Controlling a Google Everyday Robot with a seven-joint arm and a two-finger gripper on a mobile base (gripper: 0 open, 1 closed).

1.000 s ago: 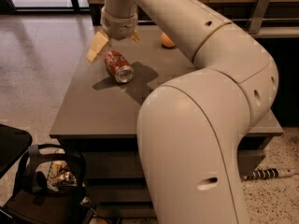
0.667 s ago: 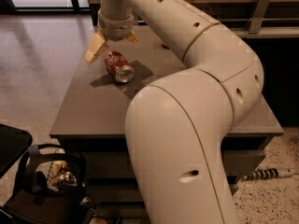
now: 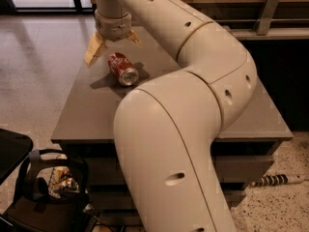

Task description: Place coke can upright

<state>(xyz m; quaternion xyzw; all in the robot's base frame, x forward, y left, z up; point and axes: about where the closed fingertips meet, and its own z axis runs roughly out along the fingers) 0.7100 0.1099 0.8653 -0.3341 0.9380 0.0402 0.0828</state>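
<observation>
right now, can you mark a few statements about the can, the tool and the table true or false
1. The red can lies on its side on the grey table. True.
2. The tool is clamped around the can. False: it hangs just above the can with its fingers spread, holding nothing.
3. The can's silver end points toward the near side of the table. True.
4. The can sits at the table's near right corner. False: it is on the far left part of the table.
</observation>
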